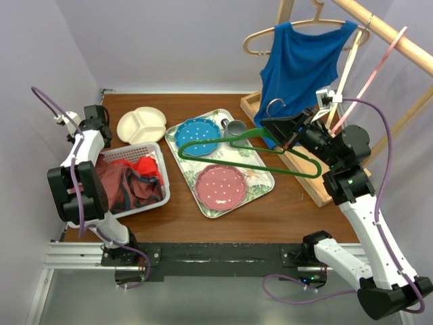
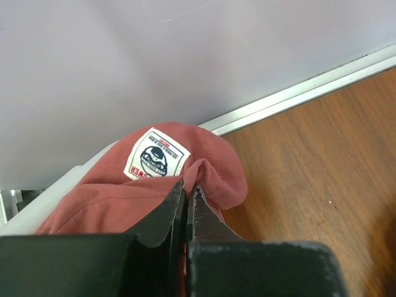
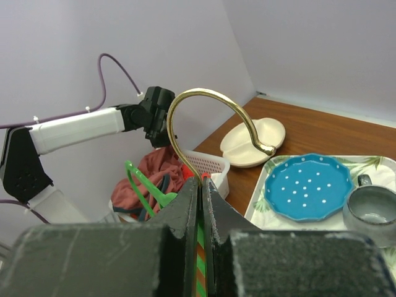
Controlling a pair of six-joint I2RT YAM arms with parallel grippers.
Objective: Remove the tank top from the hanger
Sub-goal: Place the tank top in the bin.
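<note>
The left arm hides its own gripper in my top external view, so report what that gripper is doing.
Observer: The left gripper is shut on a fold of a faded red cloth garment.
Operator: Give me a mark to identify it.
Observer: A white sewn label with a dark emblem sits just above the pinch.
Operator: Report the right gripper's hold.
Observer: The right gripper is shut on the neck of the green plastic hanger, just below its brass-coloured metal hook.

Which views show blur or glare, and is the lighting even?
Top external view: even, soft light, sharp across the blue tank top. Left wrist view: left gripper soft near the lens, white label on the rust-red garment sharper. Right wrist view: right gripper likewise blurred, bright glint on the gold metal hook.
</note>
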